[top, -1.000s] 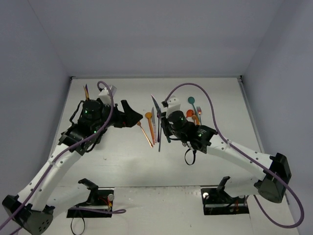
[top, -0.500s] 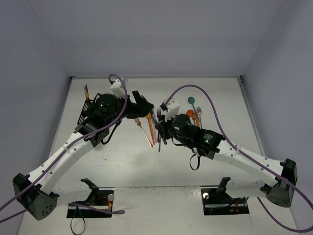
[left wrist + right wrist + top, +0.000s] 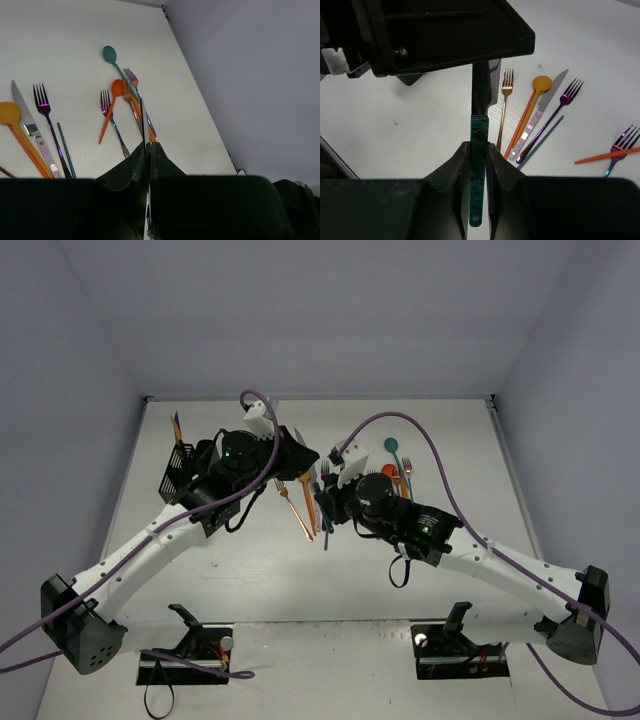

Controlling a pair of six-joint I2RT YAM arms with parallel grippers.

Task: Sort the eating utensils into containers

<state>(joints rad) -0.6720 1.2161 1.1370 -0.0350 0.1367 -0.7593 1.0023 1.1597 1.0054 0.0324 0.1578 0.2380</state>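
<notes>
- Right claw (image 3: 479, 150) clamps the teal handle of a knife (image 3: 480, 131) — it hangs in the air over the middle of the table (image 3: 250, 570).
- Left claw (image 3: 148, 150) is closed on that knife's blade.
- Other utensils (image 3: 116, 87) lie loose on the table, under and right of the claws.
- Caddy (image 3: 176, 470) stands far left — one utensil upright in it.

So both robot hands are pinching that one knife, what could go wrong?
1. Both the left gripper and right gripper clamp the knife; if one pulls early, it may twist or slip.
2. The left grips only the thin blade, so the knife might swing and fall onto the loose utensils.
</notes>
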